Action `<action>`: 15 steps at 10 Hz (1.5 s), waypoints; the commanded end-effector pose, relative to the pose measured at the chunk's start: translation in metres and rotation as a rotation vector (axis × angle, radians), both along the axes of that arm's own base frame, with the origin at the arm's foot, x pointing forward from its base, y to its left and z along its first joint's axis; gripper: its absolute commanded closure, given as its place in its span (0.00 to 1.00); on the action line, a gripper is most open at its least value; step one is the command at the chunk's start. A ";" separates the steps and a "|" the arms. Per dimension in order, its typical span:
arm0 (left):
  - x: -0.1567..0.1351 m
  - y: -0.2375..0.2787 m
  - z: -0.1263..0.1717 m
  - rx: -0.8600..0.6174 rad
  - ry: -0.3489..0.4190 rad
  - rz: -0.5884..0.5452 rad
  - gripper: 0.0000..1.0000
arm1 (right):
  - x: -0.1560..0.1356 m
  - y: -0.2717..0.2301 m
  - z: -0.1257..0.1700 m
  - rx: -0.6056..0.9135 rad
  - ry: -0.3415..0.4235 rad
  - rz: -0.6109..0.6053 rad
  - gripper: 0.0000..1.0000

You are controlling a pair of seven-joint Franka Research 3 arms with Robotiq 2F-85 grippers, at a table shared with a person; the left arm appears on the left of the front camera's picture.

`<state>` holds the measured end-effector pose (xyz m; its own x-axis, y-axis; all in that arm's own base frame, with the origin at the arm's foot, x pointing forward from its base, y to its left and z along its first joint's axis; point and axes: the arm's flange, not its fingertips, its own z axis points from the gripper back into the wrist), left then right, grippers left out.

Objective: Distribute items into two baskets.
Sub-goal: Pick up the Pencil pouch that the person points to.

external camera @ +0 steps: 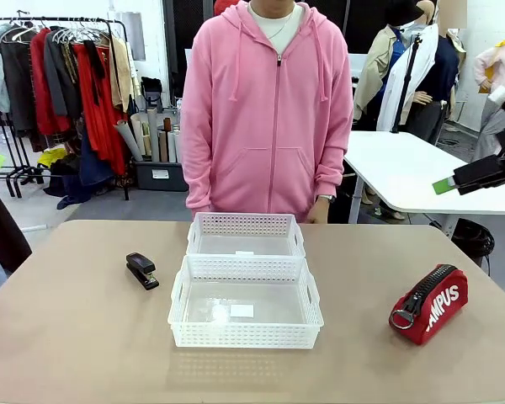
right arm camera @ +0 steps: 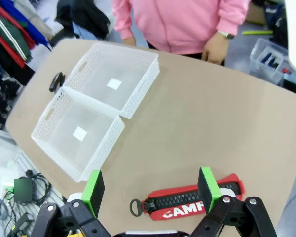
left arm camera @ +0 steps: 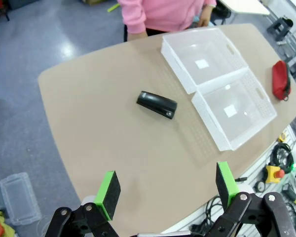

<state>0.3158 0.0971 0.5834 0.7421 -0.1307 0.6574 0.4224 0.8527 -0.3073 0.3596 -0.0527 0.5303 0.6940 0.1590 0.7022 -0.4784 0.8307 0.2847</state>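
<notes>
Two white baskets stand end to end at the table's middle, the smaller far basket (external camera: 246, 223) by the person and the larger near basket (external camera: 246, 335) toward me. Both hold nothing but a small label. The black stapler (external camera: 141, 270) lies to their left, the red "CAMPUS" pouch (external camera: 429, 304) to their right. My left gripper (left arm camera: 165, 190) hangs open high above the table, the stapler (left arm camera: 157, 104) well ahead of it. My right gripper (right arm camera: 150, 190) is open above the pouch (right arm camera: 182, 213) and apart from it; it also shows at the picture's right edge (external camera: 454, 181).
A person in a pink hoodie (external camera: 269, 109) stands at the far edge, one hand (right arm camera: 214, 49) resting near the table rim. Bare tabletop (external camera: 67, 337) surrounds the baskets. A white table (external camera: 404, 168) stands behind on the right.
</notes>
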 end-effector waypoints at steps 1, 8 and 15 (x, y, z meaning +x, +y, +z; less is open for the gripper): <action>0.006 0.009 -0.019 0.010 -0.069 -0.004 0.00 | -0.004 -0.021 0.004 0.049 -0.021 0.014 0.00; -0.023 0.030 -0.041 0.022 -0.126 0.049 0.00 | -0.013 -0.042 0.008 0.064 -0.026 -0.022 0.00; -0.025 0.036 -0.040 -0.010 -0.121 0.044 0.00 | -0.010 -0.048 0.007 0.051 0.022 -0.033 0.00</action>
